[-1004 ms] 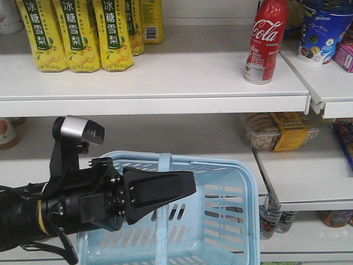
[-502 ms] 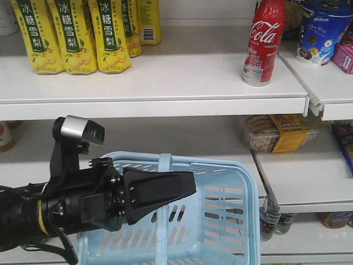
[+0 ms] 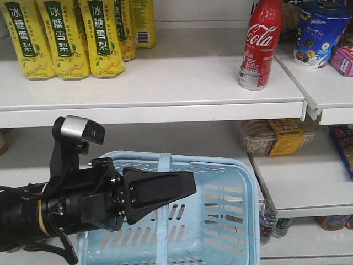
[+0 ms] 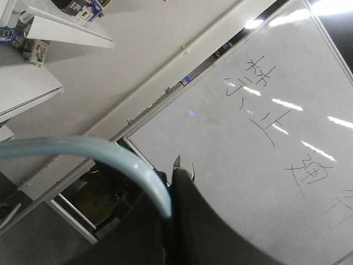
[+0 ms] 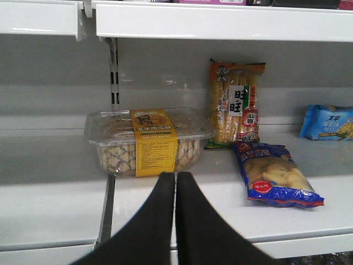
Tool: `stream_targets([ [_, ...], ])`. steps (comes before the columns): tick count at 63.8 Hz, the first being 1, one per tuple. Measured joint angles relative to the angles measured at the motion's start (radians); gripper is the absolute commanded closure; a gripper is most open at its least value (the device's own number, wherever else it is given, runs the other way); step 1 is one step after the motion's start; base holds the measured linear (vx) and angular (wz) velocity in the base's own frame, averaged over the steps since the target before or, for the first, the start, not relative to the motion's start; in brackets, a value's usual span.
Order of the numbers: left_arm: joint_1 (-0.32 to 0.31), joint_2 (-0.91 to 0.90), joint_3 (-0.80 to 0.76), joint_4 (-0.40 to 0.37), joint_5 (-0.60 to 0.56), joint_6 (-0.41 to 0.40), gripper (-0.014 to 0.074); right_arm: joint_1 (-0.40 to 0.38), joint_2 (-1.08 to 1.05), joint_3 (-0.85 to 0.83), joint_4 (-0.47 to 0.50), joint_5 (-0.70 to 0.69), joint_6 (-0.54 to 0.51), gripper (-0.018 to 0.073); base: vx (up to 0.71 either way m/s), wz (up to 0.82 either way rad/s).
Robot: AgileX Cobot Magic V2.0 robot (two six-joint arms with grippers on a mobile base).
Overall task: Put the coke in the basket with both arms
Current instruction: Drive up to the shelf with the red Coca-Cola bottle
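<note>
Red and upright, the coke (image 3: 258, 47) stands on the top shelf (image 3: 165, 83) in the upper right of the front frame, just left of a blue tub (image 3: 317, 33). It is well apart from the light blue basket (image 3: 231, 215) at lower centre. My left pincer (image 3: 190, 187), at lower left, is clamped on the basket's handle (image 4: 83, 149), which curves into it in the left wrist view. My right pincer (image 5: 175, 175) is closed on nothing, tips pressed together at bottom centre, facing a clear biscuit box (image 5: 146, 141) on a lower shelf (image 5: 55, 193).

White shelves (image 3: 182, 77) (stocked); perhaps a whiteboard (image 4: 242, 187).
</note>
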Motion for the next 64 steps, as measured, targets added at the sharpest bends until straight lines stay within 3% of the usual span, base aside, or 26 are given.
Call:
stream_targets([
  [64, 0.0, 0.0, 0.0, 0.0, 0.0, 0.0, 0.0603, 0.0, 0.0, 0.0, 0.0, 0.0, 0.0, 0.0564, 0.02, -0.01],
])
